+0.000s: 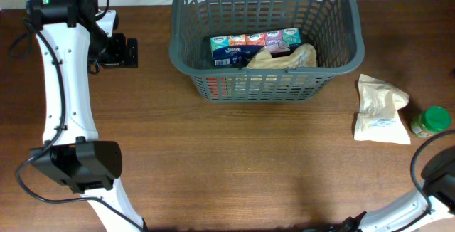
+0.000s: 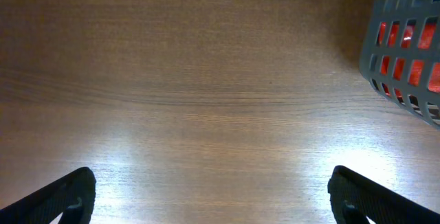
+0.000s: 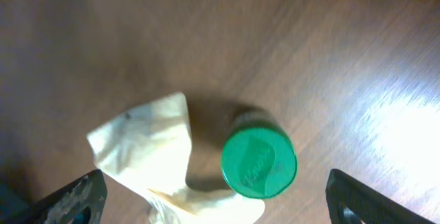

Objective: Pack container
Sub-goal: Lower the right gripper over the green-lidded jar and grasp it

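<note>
While the container [image 1: 263, 86] sits at the far middle of the tabletop [image 1: 234, 161], holding tissue packs [image 1: 256, 45], the left jaws gape wide beside it and the right jaws spread wide above a green-lidded jar [image 3: 258, 163].

The left arm [image 1: 67, 82] has white links and black joint housings, one showing a small green light [image 1: 46, 1], with thin black cables [image 1: 60, 111] running alongside. On the right end effector [image 3: 214, 179] the fingers [image 3: 72, 200] are black, scuffed pale.
</note>
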Robot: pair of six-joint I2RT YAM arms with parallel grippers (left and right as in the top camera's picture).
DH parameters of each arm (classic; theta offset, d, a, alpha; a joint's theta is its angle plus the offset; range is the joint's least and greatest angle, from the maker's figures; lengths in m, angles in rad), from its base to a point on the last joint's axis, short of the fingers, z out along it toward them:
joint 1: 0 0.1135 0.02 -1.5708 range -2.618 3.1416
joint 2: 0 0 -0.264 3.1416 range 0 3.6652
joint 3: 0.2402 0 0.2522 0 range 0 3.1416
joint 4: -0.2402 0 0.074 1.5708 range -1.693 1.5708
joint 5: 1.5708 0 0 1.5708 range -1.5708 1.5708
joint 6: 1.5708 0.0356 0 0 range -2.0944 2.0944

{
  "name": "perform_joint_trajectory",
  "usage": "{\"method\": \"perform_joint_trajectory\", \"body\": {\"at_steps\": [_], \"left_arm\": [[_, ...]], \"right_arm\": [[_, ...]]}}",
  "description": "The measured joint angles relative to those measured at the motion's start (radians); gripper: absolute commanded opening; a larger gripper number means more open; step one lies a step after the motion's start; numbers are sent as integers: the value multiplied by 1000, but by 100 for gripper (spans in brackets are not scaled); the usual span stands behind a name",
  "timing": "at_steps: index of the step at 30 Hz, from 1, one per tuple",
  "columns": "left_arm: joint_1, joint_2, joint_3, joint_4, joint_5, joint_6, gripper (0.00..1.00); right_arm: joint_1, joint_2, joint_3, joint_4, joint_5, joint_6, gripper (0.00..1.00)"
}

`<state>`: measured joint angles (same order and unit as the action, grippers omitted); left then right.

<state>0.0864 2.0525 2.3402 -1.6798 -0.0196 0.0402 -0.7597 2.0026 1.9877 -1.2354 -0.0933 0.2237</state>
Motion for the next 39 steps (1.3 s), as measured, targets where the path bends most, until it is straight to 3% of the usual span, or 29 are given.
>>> {"method": "perform_joint_trajectory", "body": {"at_steps": [2, 11, 19, 39], "left_arm": [[0, 0, 0, 0, 0, 0, 99], [0, 0, 0, 0, 0, 0, 99], [0, 0, 0, 0, 0, 0, 99], [0, 0, 0, 0, 0, 0, 99]], "right_arm": [[0, 20, 0, -29, 0, 0, 99], [0, 24, -16, -48, 13, 6, 99], [0, 24, -204, 84, 43, 14, 99], [0, 24, -449, 291, 70, 16, 99]]}}
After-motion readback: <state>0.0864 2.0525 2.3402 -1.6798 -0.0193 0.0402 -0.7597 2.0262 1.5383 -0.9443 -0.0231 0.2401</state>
